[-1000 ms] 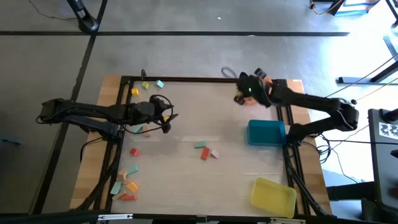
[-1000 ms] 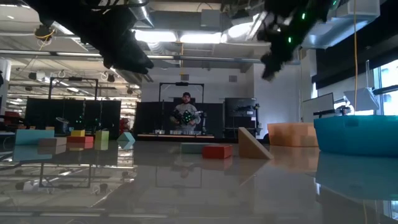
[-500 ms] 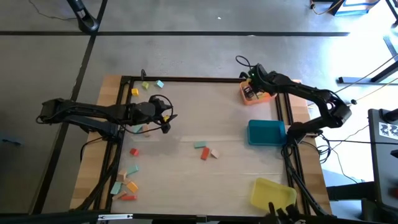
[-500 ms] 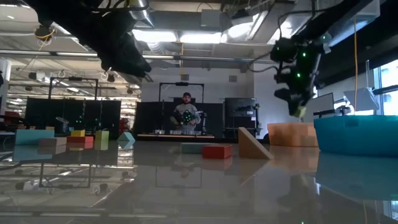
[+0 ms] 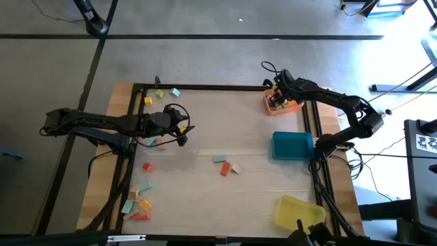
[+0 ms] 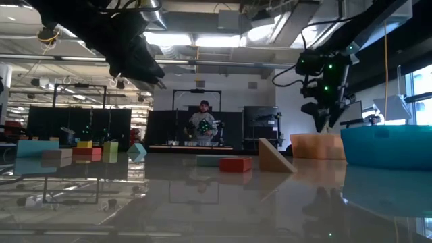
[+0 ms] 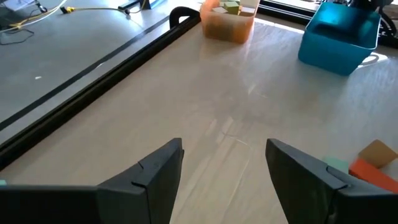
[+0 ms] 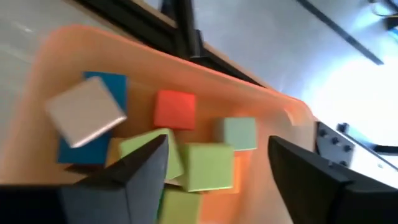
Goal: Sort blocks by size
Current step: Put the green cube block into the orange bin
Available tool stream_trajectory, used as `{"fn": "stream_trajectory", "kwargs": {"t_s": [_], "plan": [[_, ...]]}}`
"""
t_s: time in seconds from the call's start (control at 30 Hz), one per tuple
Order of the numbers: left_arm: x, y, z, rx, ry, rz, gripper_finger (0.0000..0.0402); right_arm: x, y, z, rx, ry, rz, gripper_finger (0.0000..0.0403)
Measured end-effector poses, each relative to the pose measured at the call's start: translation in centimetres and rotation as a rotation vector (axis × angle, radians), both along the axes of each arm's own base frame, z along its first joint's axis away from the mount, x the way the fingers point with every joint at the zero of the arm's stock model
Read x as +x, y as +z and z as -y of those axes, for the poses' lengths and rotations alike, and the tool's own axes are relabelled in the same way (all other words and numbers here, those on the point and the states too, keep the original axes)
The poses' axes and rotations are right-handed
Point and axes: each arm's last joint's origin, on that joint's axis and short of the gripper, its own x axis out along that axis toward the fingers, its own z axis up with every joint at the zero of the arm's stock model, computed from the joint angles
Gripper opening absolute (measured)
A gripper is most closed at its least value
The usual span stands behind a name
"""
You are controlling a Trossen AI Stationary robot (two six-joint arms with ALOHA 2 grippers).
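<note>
Right gripper hung spread and empty over the orange tray.
About nine blocks showed inside that tray; three lay mid-table. The left gripper waited with jaws apart. One blue tray, one yellow tray.

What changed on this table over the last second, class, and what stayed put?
The right hand swung from beside the orange tray to above it and opened; blocks lie in the tray beneath it. The left hand, the blue tray and the yellow tray stayed put.
</note>
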Motion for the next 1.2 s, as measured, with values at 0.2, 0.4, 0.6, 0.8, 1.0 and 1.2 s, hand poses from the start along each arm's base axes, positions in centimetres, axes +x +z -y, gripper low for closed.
{"fn": "stream_trajectory", "kwargs": {"t_s": [0.2, 0.4, 0.6, 0.8, 1.0, 1.2], "plan": [[0.0, 0.0, -0.1, -0.021, 0.020, 0.016, 0.0219, 1.6, 2.1, -2.5, 0.013, 0.164, 0.158, 0.0299], [0.5, -0.8, -0.4, -0.042, 0.124, 0.006, 0.0219, 5.0, 2.8, -7.7, -0.098, 0.420, 0.322, 0.0300], [1.4, -1.0, -2.6, -0.019, 0.261, -0.132, 0.0219, 7.3, -0.3, -13.1, -0.155, 0.634, 0.501, 0.0300], [3.2, -0.3, -6.8, 0.013, 0.384, -0.315, 0.0219, 7.7, -3.7, -17.7, -0.200, 0.784, 0.748, 0.0301], [2.9, -0.1, -12.0, 0.066, 0.657, -0.509, 0.0219, 7.5, -4.3, -19.3, -0.220, 0.818, 0.765, 0.0301], [1.1, -2.2, -16.3, -0.029, 0.795, -0.592, 0.0213, 7.5, -4.3, -19.3, -0.262, 0.801, 0.736, 0.0301]]}}
